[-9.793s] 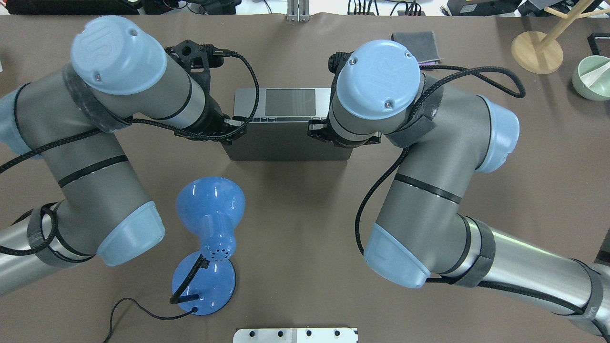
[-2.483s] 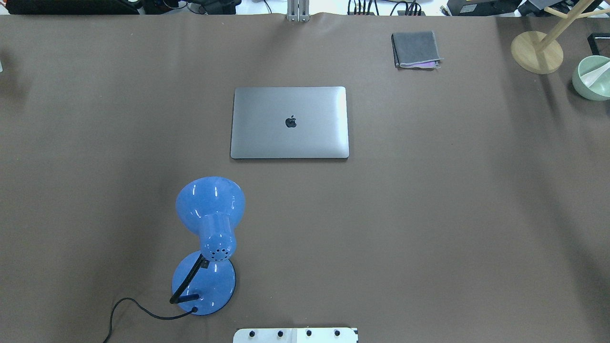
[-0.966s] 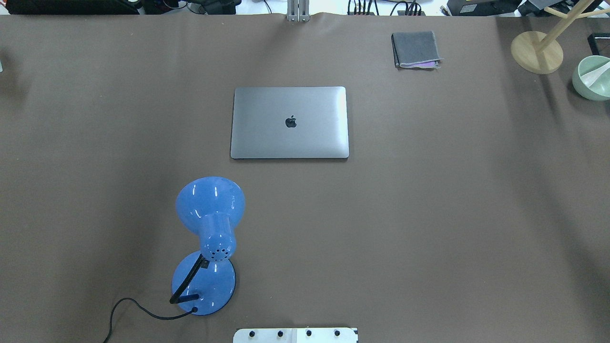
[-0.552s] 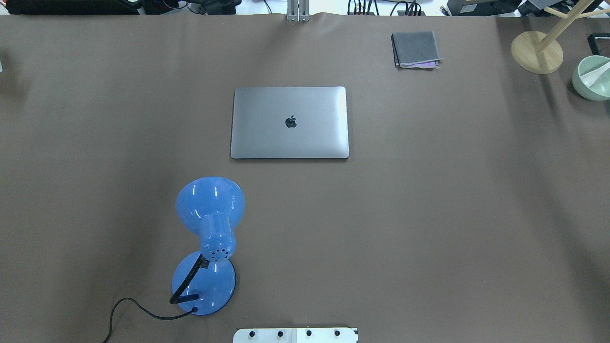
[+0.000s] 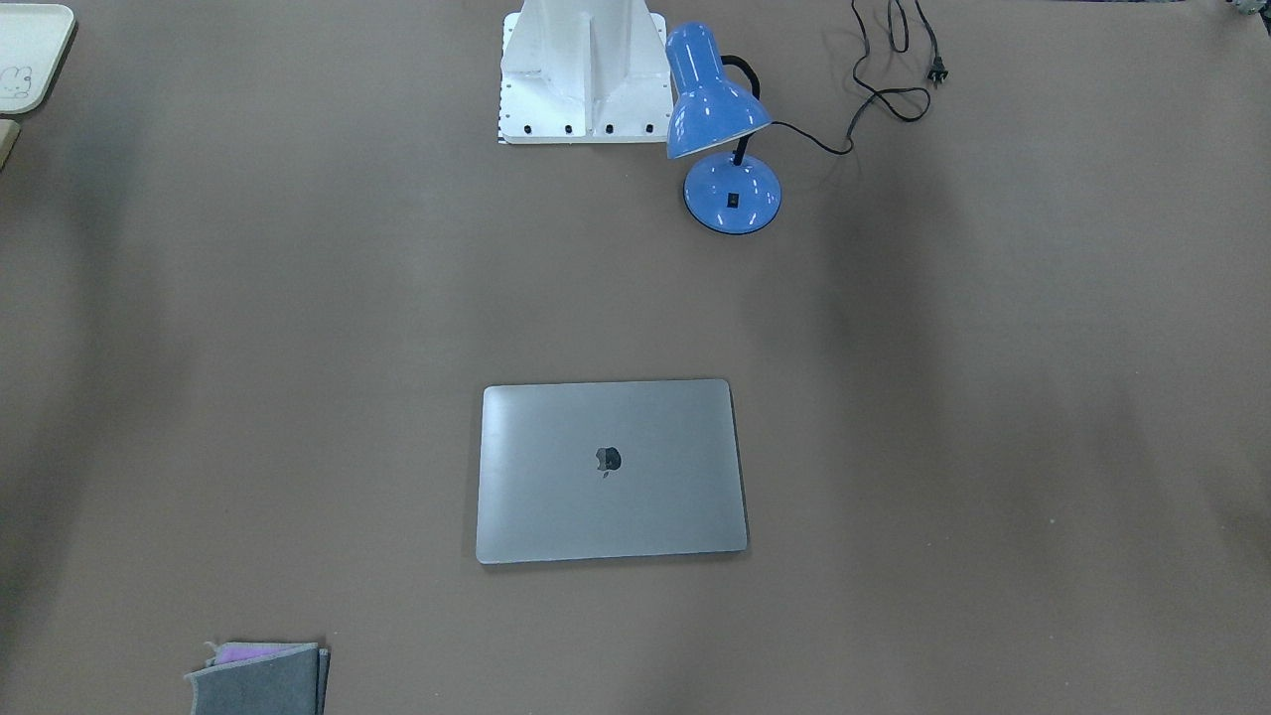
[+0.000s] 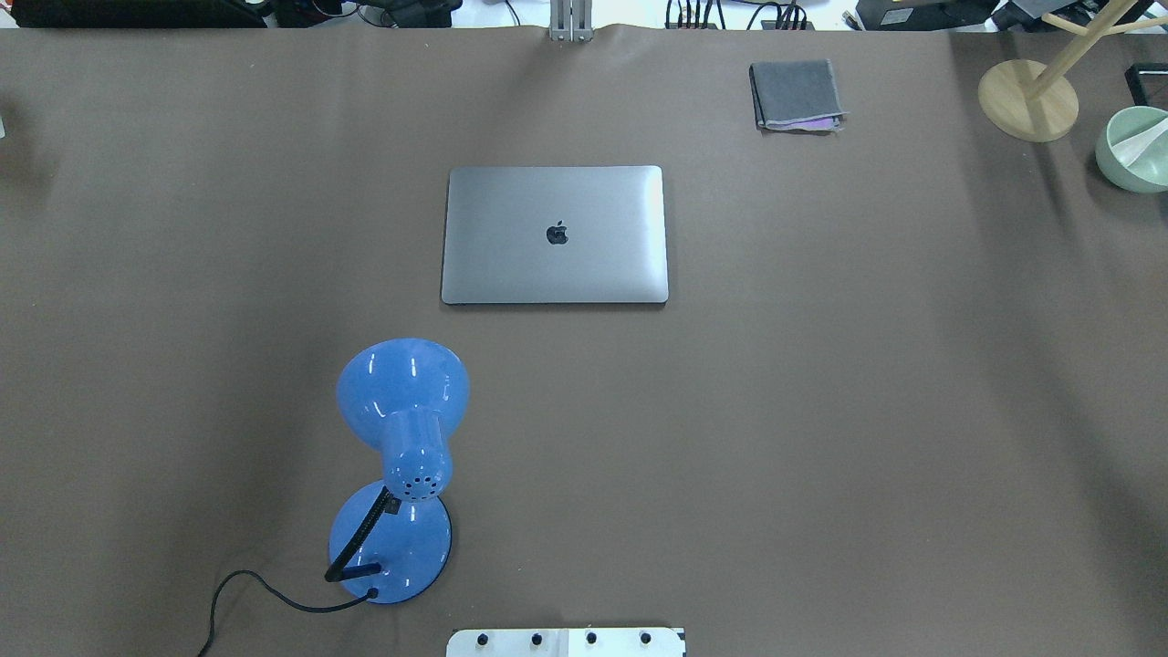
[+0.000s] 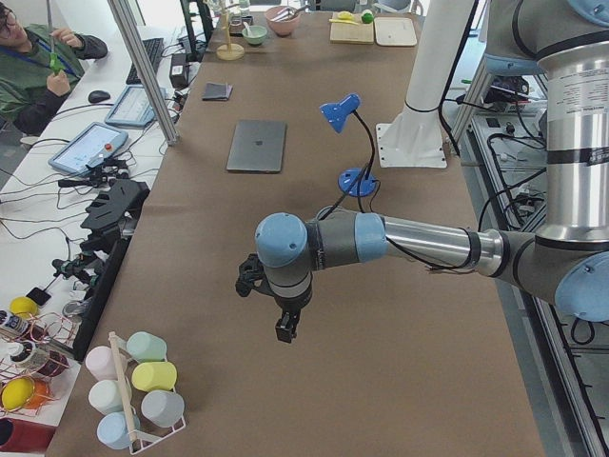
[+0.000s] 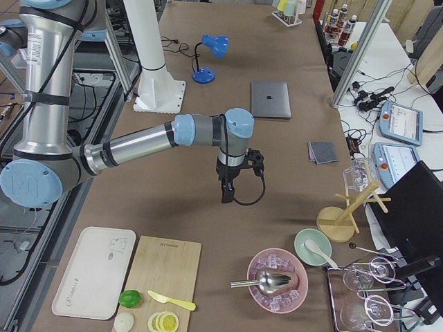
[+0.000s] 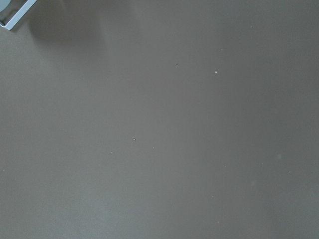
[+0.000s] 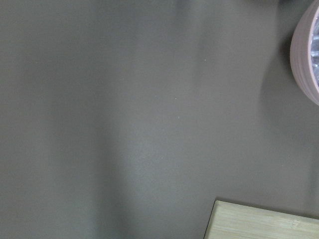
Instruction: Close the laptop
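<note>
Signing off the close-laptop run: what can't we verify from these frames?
- Left gripper: seen only in exterior left, small; open or shut unclear.
- Right gripper: only in exterior right; same.
- Laptop: lid down hides screen and keys in every view.
- Pink bowl: cut off by right wrist view's edge.

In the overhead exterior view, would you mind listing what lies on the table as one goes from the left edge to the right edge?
blue desk lamp → laptop, lid shut → folded grey cloth → wooden stand → green bowl
</note>
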Motion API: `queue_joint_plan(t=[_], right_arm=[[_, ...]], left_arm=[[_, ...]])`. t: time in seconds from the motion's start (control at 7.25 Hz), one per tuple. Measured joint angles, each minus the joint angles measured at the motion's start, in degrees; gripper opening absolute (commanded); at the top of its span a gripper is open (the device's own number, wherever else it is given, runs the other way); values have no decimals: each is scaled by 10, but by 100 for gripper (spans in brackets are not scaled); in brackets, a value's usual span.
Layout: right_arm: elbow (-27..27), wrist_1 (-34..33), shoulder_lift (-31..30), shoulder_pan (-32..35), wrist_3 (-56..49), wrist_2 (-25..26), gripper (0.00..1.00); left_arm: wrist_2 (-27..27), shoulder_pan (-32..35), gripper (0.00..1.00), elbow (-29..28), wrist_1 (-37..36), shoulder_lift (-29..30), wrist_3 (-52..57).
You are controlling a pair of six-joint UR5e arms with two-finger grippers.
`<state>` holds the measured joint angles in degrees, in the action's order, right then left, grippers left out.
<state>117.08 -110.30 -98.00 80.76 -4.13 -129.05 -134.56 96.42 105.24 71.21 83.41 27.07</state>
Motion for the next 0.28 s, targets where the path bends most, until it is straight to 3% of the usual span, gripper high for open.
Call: queue_joint_plan(t=[0.28], right_arm=[[1,0,0,-4,0,-1,100]], left_arm=[[0,0,98,1,0,0,0]])
